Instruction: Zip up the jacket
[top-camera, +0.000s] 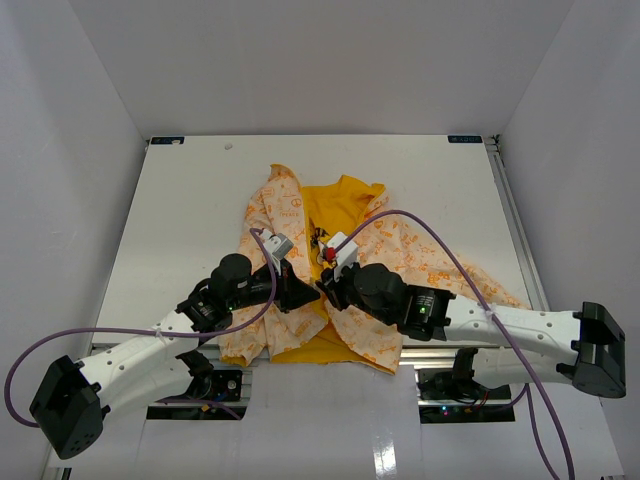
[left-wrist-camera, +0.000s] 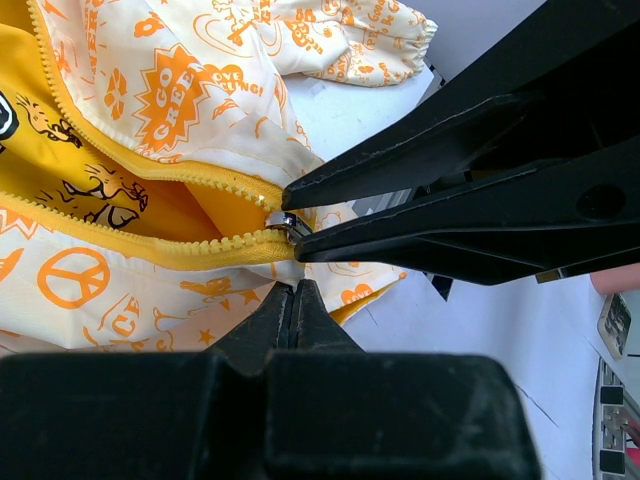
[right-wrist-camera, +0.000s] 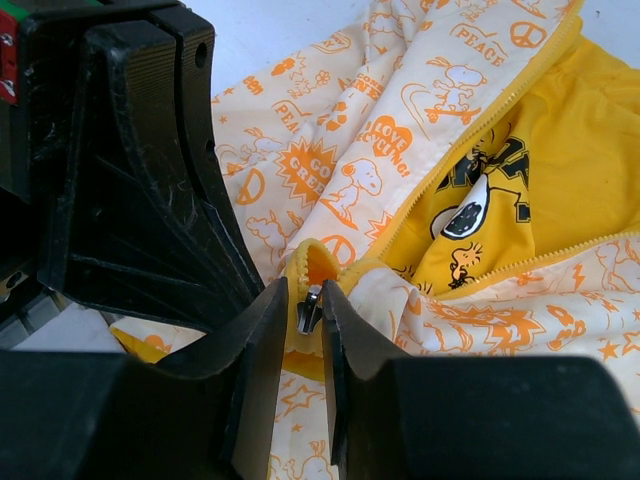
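Observation:
The jacket (top-camera: 330, 215) lies open on the table, cream with orange print and a yellow lining, and it fills the left wrist view (left-wrist-camera: 200, 80) and the right wrist view (right-wrist-camera: 420, 70). The silver zipper pull (right-wrist-camera: 310, 308) sits at the bottom end of the yellow zipper. My right gripper (right-wrist-camera: 305, 290) straddles the pull, with its jaws a little apart on either side. From the left wrist the pull (left-wrist-camera: 283, 222) shows between the right fingertips. My left gripper (left-wrist-camera: 293, 292) is shut on the jacket's hem just below the zipper. Both grippers meet at the hem: left (top-camera: 298, 290), right (top-camera: 325, 285).
The white table (top-camera: 180, 200) is walled by white panels at the back and sides. A jacket sleeve (top-camera: 480, 285) trails to the right, next to the right arm. Purple cables (top-camera: 440, 240) loop over both arms. The table's near edge (top-camera: 320, 370) lies just behind the hem.

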